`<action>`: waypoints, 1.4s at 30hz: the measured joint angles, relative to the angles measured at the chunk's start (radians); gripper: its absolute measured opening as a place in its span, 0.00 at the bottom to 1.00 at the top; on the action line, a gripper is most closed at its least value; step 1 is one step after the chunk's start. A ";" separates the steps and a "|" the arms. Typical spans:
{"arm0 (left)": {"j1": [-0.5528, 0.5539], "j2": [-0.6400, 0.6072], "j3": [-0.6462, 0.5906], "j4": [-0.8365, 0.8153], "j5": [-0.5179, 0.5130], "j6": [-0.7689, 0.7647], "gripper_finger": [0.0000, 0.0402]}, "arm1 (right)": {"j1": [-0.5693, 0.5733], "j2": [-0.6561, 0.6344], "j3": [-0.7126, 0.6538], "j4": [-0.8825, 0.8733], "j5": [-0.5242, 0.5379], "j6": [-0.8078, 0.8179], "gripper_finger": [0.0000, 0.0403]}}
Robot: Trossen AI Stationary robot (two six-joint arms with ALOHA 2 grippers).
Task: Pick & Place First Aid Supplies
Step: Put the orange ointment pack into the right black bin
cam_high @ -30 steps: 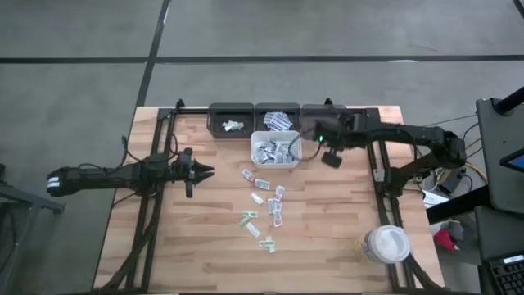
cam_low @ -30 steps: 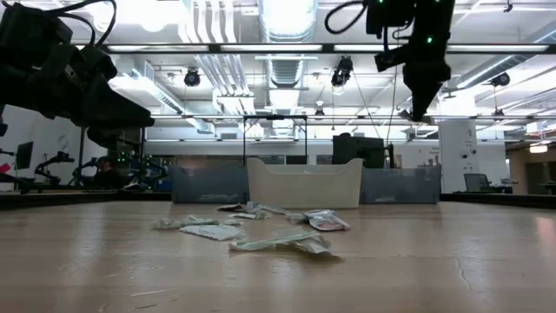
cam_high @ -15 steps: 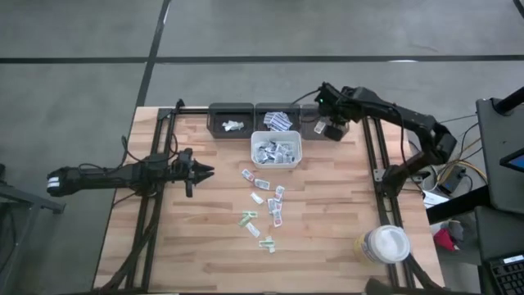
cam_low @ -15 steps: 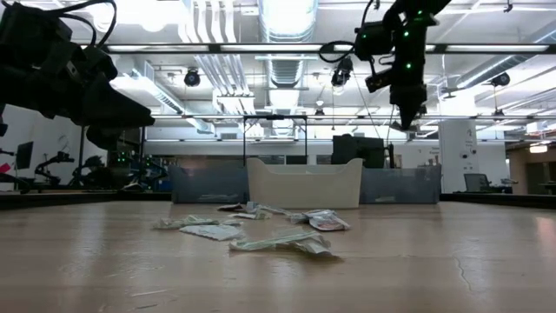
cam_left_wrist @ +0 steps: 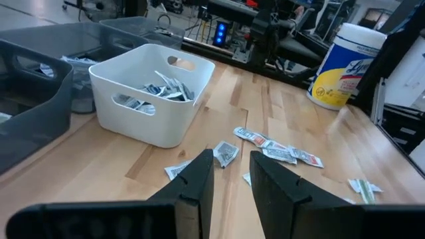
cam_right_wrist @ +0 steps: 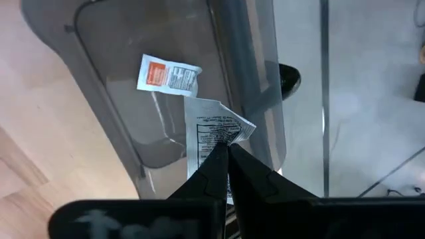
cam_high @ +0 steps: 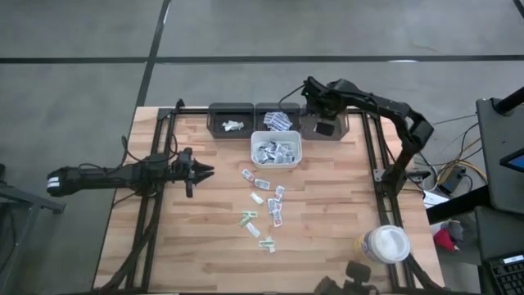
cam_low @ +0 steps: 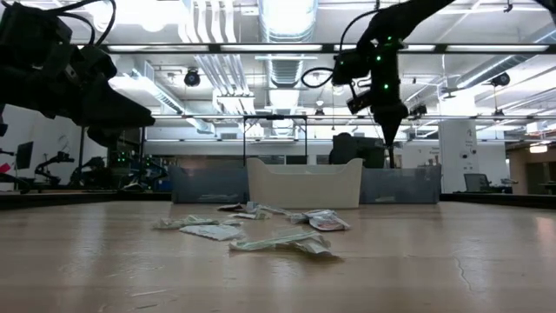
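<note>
The first aid supplies are small white sachets. Several lie loose on the wooden table (cam_high: pixel 196 238) around its middle (cam_high: pixel 264 205), and more fill the white bin (cam_high: pixel 276 151). My right gripper (cam_high: pixel 321 115) hangs over the far right grey bin (cam_high: pixel 324 123) and is shut on one printed sachet (cam_right_wrist: pixel 214 133). An orange-printed sachet (cam_right_wrist: pixel 169 76) lies flat on that bin's floor. My left gripper (cam_left_wrist: pixel 232 174) stays level above the table's left side (cam_high: pixel 205 170). It is open with nothing between its fingers. My right gripper pinches the white printed sachet by its near edge (cam_right_wrist: pixel 223 142) between its two fingertips. The fingers come from above and point steeply down. The sachet is bent, sticks out past the fingertips and is clear of the grey bin beneath it.
Three grey bins stand in a row along the far edge, the left one (cam_high: pixel 232 121) and the middle one (cam_high: pixel 277 120) each holding sachets. A white round tub (cam_high: pixel 385 244) stands at the near right corner. Black frame rails (cam_high: pixel 378 164) run along both table sides.
My right gripper has carried the sachet from beside the white bin toward the table's far edge and a little left. It now hangs over the far right grey bin. It has sunk slightly and rolled about its own axis, staying shut.
</note>
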 joint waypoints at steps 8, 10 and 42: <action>0.000 0.000 0.000 0.000 -0.044 0.000 0.23 | -0.074 0.078 0.064 -0.016 -0.100 -0.068 0.02; 0.000 0.000 0.000 0.000 -0.050 0.000 0.23 | -0.094 0.083 0.070 -0.023 -0.109 -0.068 0.02; 0.000 0.000 0.000 0.001 -0.132 -0.001 0.23 | -0.146 0.216 0.062 -0.091 -0.248 0.084 0.08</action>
